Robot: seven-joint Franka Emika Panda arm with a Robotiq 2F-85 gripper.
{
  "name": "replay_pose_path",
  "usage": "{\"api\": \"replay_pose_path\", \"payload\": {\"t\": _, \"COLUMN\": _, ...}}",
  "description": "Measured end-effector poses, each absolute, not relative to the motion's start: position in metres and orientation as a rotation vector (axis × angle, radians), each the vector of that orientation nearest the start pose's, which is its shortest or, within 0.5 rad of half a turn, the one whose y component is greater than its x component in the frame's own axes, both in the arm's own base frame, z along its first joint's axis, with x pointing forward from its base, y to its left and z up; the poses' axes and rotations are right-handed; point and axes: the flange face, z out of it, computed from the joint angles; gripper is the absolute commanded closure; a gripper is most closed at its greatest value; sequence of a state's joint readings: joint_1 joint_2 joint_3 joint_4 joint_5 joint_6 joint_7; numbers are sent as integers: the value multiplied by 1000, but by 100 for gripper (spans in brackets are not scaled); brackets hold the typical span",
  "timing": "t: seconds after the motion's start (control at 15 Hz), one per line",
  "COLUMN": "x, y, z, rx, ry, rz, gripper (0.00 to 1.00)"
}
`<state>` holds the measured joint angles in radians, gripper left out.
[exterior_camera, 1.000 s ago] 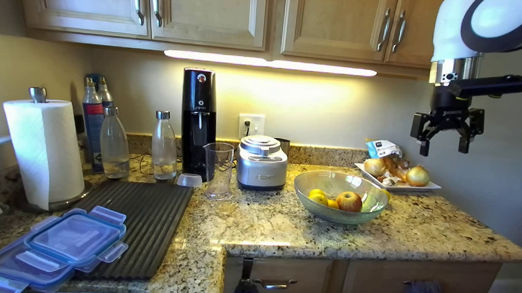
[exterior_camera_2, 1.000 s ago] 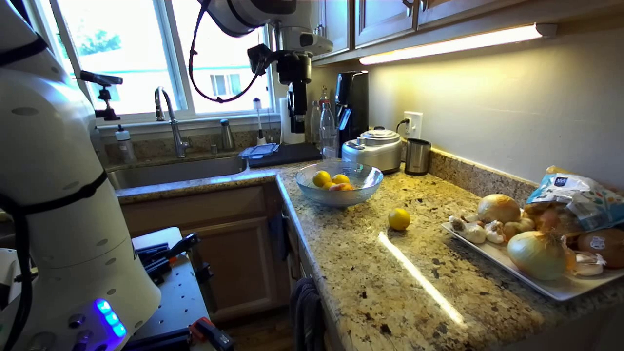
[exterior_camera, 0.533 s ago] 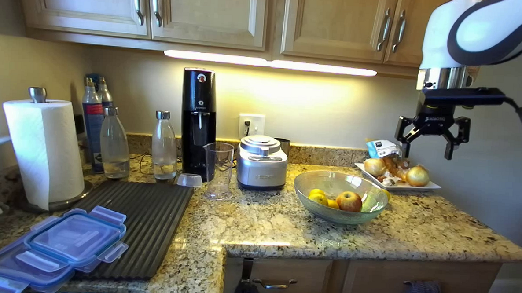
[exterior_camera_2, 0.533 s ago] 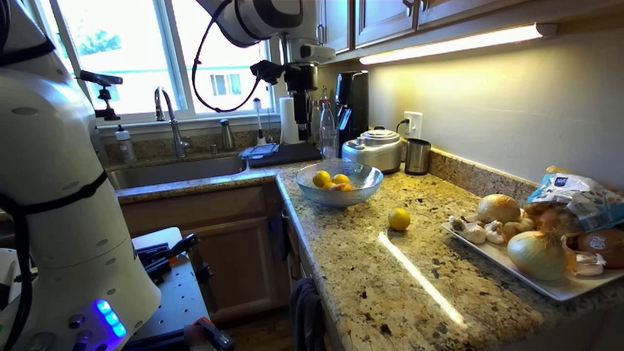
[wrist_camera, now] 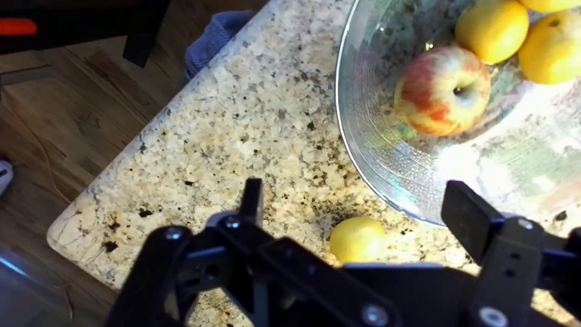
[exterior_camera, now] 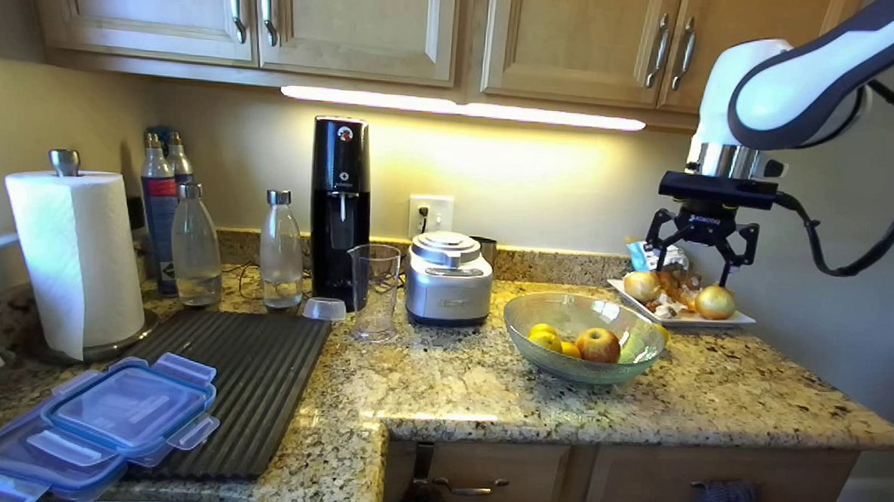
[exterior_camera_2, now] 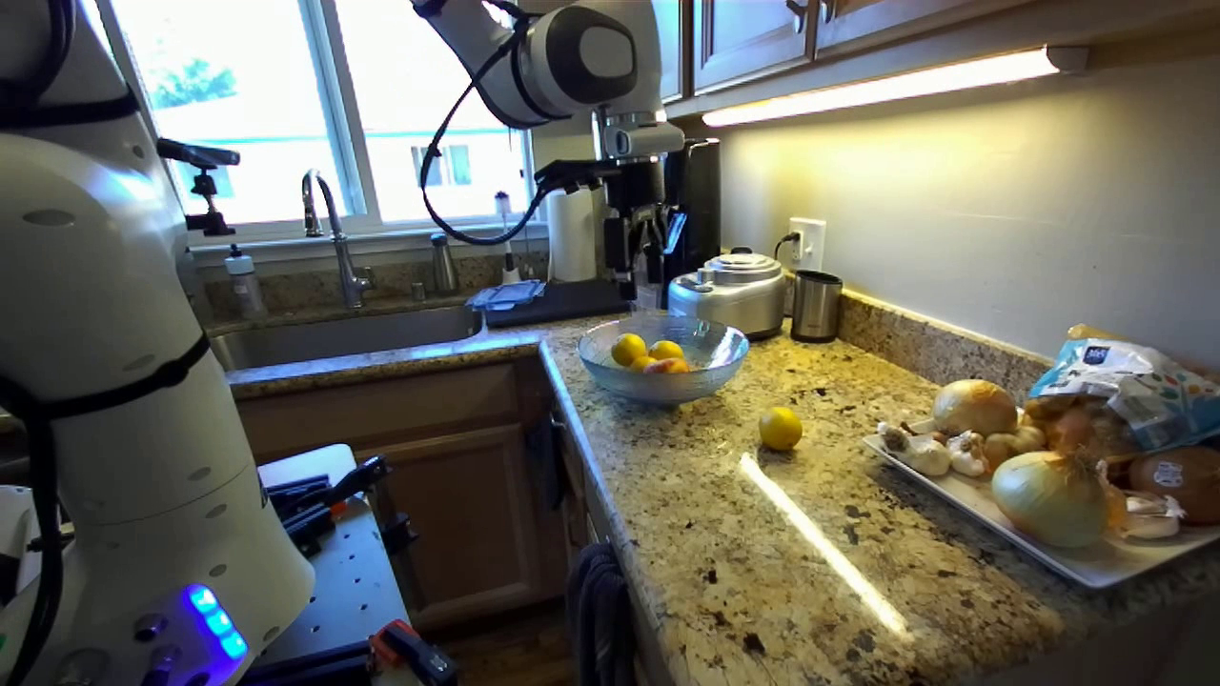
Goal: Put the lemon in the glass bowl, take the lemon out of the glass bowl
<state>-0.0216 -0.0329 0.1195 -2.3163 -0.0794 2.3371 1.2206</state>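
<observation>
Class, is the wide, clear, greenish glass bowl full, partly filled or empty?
Partly filled: the wrist view shows a red-streaked apple and three round yellow fruits in the glass bowl, with room beside them.

The speckled counter (exterior_camera_2: 686, 534) fills the lower right of the frame in an exterior view. On it rest a glass bowl (exterior_camera_2: 662, 389) near the centre, a lemon (exterior_camera_2: 781, 429) below and right of the bowl, apart from it, and a white plate (exterior_camera_2: 965, 491) at lower right. In an exterior view, a silver cooker (exterior_camera: 447, 292) stands mid-frame, a clear jug (exterior_camera: 375, 301) and black machine (exterior_camera: 334, 159) left of it, bottles (exterior_camera: 281, 274) further left, a ribbed mat (exterior_camera: 260, 394) lower left.
</observation>
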Motion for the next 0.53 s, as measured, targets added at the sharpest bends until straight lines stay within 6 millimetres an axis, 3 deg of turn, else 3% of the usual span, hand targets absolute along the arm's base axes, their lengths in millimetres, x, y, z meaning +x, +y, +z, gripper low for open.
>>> {"api": "replay_pose_path", "payload": {"t": 0.27, "x": 528, "y": 36, "z": 337, "rx": -2506, "ry": 1834, "rz": -188, "gripper": 0}}
{"api": "replay_pose_path", "payload": {"t": 0.53, "x": 537, "y": 36, "z": 327, "rx": -2446, "ry": 1902, "rz": -200, "gripper": 0}}
